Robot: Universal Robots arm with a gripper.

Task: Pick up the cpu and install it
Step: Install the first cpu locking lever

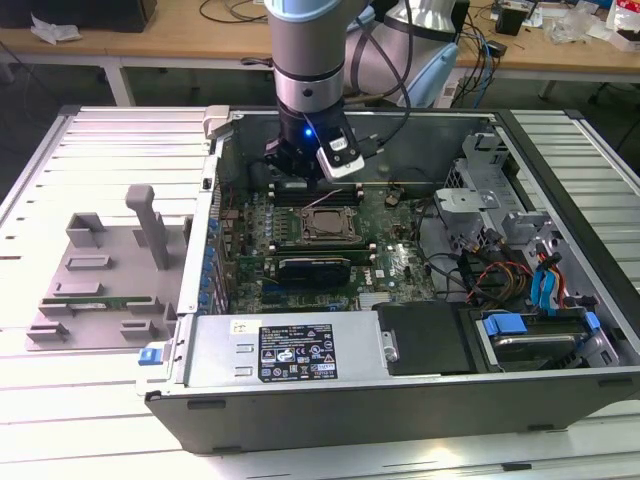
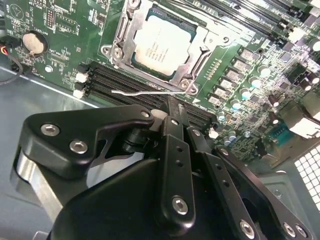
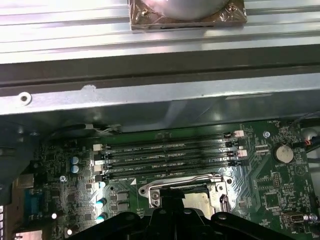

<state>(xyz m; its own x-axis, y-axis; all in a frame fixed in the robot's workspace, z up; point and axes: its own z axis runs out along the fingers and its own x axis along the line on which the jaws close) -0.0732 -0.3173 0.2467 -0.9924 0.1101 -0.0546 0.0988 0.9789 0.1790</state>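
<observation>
hand (image 2: 172, 107) fingers pressed together, gripping nothing | cpu (image 2: 161, 46) lies flat in its socket on the motherboard (image 2: 75, 30), seemingly seated | cpu just beyond the fingertips, lever between

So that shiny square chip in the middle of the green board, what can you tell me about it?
The chip is a flat square with a dull silver metal top bearing faint print and a thin green edge. It lies flat in its socket, ringed by a metal frame, on the green board inside the open computer case. Rows of black slots run beside it. The claw sits over those slots, not touching the chip.
</observation>
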